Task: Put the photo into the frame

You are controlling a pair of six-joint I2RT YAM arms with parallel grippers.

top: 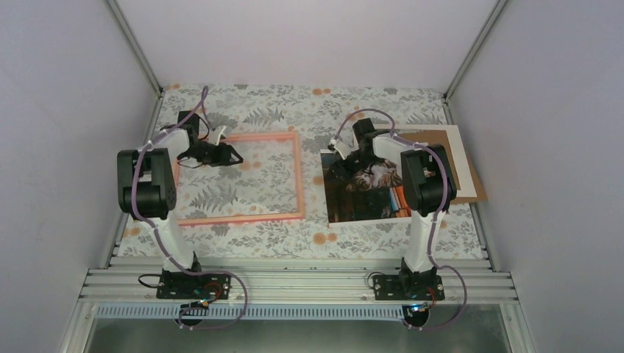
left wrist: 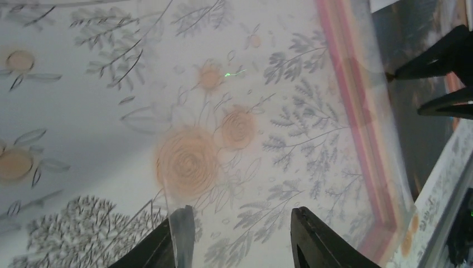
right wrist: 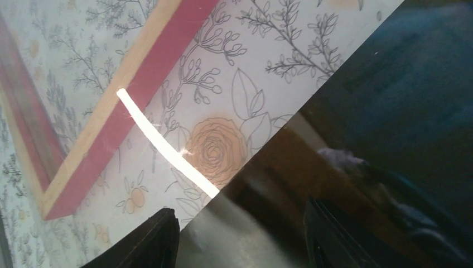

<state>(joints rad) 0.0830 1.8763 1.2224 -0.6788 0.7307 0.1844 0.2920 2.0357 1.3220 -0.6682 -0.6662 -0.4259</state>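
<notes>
Right arm (top: 423,180) hides much of the photo (top: 360,207), right of the frame (top: 300,176); left gripper (left wrist: 241,218) and right gripper (right wrist: 240,215) jaws spread.

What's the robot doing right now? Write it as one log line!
left gripper: open, over frame | right gripper: open, at photo edge | photo: beside frame, not yet in

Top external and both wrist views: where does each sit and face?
Top external: above, behind the bases, facing down; both arms, thin pink rectangular frame, cat photo.
Left wrist: looks down through the frame's pane; left end effector at bottom.
Right wrist: down onto photo's edge; right end effector at bottom.
Shared: both wrists see frame edge.
</notes>
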